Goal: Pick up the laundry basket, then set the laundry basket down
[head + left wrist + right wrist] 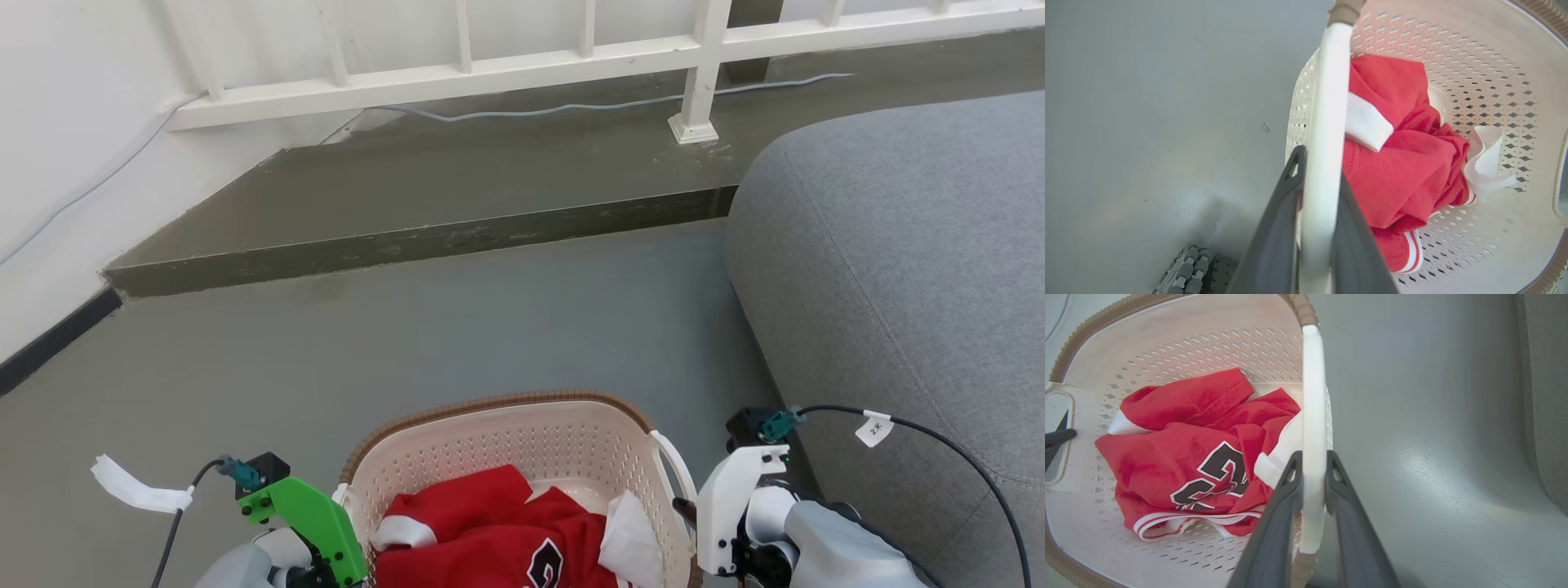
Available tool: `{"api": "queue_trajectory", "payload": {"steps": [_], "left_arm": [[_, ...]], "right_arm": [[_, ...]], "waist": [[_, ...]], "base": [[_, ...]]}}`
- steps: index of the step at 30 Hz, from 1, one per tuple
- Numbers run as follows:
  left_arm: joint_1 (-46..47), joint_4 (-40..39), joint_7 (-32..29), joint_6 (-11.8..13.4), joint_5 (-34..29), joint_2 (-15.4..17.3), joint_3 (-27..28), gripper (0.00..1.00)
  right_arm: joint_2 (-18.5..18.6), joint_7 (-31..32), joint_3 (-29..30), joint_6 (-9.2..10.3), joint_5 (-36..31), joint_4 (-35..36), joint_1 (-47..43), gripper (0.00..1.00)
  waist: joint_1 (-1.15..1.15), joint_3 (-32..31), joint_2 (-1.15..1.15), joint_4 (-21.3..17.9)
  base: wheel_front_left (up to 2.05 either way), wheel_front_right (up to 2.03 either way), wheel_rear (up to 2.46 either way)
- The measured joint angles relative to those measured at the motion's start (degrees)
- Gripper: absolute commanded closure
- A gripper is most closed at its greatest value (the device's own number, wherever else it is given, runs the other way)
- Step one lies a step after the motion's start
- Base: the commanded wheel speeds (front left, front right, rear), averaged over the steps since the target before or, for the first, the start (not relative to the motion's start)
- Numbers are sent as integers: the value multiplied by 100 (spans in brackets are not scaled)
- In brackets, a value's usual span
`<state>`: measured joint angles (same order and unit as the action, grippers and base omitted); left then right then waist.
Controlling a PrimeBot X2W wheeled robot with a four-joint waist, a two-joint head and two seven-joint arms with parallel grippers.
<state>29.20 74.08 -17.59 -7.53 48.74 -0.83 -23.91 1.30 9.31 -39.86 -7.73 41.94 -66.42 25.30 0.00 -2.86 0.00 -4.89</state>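
- Your laundry basket (506, 445) is low and centre in the head view, between the two arms, with a red jersey (1188, 433) bundled inside. The pictures do not settle whether its base is on the floor (490, 327) or just off it.
- The left gripper (1319, 171) has its fingers closed on the left handle (1327, 102), one finger on either side of the white loop. The right gripper (1313, 457) is clamped the same way on the right handle (1313, 396).
- Watch the loops: they look smooth and thin. If one arm moves ahead of the other, a handle could slide through the fingers, tipping the basket and shifting the jersey to the low side.
- The sofa (898, 245) stands near on your right. A drift that way could catch the right arm or the rim.
- The floor is plain grey, smooth and level, which should suit setting down. Ahead, a raised step (457, 196) runs under a white railing (457, 77), with a pale wall (65, 122) at the left.
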Motion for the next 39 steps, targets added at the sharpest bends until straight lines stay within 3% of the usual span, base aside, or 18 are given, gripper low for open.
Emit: {"api": "queue_trajectory", "payload": {"steps": [39], "left_arm": [[16, -78, 210, 7, 51, 2, -79, 100]], "right_arm": [[2, -225, -112, 0, 108, -92, 164, 100]], "waist": [[0, 312, 0, 62]], "base": [[0, 0, 0]]}}
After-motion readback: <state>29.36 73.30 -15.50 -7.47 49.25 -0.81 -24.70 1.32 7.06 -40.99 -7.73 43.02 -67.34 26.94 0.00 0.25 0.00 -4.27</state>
